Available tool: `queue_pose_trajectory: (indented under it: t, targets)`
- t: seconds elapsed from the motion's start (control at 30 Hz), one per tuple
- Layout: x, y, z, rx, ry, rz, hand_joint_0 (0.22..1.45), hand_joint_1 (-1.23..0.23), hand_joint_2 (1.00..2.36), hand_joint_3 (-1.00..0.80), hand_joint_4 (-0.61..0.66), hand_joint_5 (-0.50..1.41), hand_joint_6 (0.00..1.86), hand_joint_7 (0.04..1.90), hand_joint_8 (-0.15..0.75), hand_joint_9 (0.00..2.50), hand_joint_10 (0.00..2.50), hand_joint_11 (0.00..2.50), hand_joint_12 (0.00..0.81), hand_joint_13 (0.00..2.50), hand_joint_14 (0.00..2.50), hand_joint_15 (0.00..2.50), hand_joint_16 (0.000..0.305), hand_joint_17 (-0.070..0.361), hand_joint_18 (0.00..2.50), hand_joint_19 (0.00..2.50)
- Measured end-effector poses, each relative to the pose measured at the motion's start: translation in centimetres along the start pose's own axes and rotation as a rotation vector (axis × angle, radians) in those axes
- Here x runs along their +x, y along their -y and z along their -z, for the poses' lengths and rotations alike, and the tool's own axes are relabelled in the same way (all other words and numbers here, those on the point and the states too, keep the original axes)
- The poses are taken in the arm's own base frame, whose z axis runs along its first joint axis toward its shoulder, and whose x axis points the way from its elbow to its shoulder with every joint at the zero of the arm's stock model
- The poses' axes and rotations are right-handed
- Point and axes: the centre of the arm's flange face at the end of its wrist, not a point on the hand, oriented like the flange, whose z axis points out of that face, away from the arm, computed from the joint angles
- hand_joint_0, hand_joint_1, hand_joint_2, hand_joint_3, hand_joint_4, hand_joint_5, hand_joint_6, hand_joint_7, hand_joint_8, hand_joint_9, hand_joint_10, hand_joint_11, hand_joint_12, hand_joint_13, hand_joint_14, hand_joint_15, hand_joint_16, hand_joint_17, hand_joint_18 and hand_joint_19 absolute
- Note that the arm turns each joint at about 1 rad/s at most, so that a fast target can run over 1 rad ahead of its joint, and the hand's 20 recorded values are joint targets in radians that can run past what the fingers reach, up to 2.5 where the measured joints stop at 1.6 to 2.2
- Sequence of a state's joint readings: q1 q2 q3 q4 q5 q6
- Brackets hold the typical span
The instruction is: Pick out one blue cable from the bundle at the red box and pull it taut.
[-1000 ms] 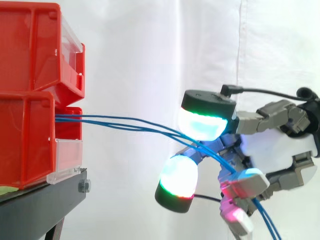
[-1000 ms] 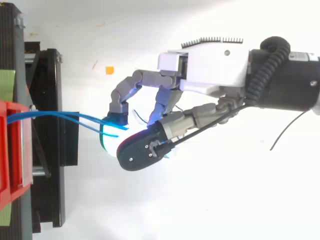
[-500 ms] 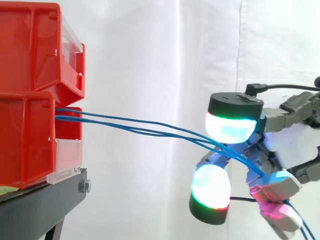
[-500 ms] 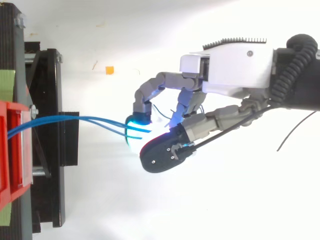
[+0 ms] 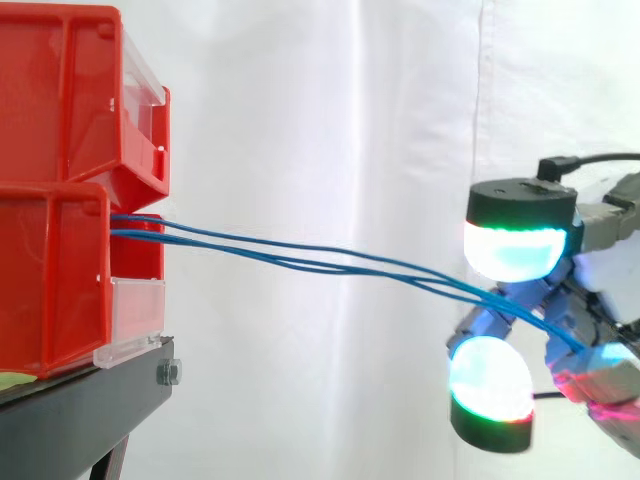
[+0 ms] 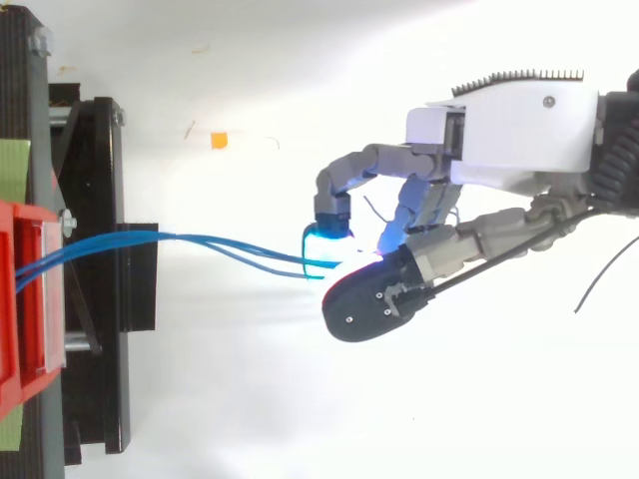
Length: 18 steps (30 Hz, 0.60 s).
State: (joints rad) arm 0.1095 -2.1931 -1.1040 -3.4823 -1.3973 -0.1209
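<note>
A bundle of thin blue cables comes out of the lower red bin and runs right, sloping gently down into the hand. From above, the cables leave the bin and end under the curled fingers of the hand. Those fingers and the thumb are closed round the cables, with the glowing pads facing each other. Which strands are actually pinched is hidden behind the pads. The cables hang nearly straight with a slight sag.
A second red bin is stacked on the lower one, both on a black stand at the left. A small orange scrap lies on the white floor. A white curtain hangs behind.
The hand has moved right, away from the bins, keeping hold of the blue cables. The cables have been drawn out longer and straighter.
</note>
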Motion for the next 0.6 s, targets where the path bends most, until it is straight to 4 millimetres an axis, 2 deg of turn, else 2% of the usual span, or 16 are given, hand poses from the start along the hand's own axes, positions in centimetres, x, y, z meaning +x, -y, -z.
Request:
queue_pose_trajectory:
  t: [0.13, 0.43, 0.6]
  targets:
    - [0.0, 0.4, 0.8, 0.055, -0.008, -0.038, 0.49, -0.53, 1.0, -0.5, 0.28, -0.17, 0.5, 1.02, 0.315, 0.96, 0.03, 0.75, 0.437, 1.06, 0.02, 0.65, 0.072, 0.161, 0.95, 0.82]
    - [0.1, 0.9, 1.7, 0.131, -0.028, -0.095, 0.54, -0.53, 1.0, -0.5, 0.27, -0.16, 0.5, 1.02, 0.303, 1.01, 0.03, 0.79, 0.423, 1.09, 0.02, 0.66, 0.065, 0.146, 0.94, 0.85]
    - [0.4, 0.5, 2.0, 0.143, -0.032, -0.11, 0.56, -0.56, 1.0, -0.5, 0.26, -0.16, 0.5, 1.02, 0.3, 1.03, 0.03, 0.84, 0.415, 1.14, 0.03, 0.73, 0.063, 0.142, 0.95, 0.87]
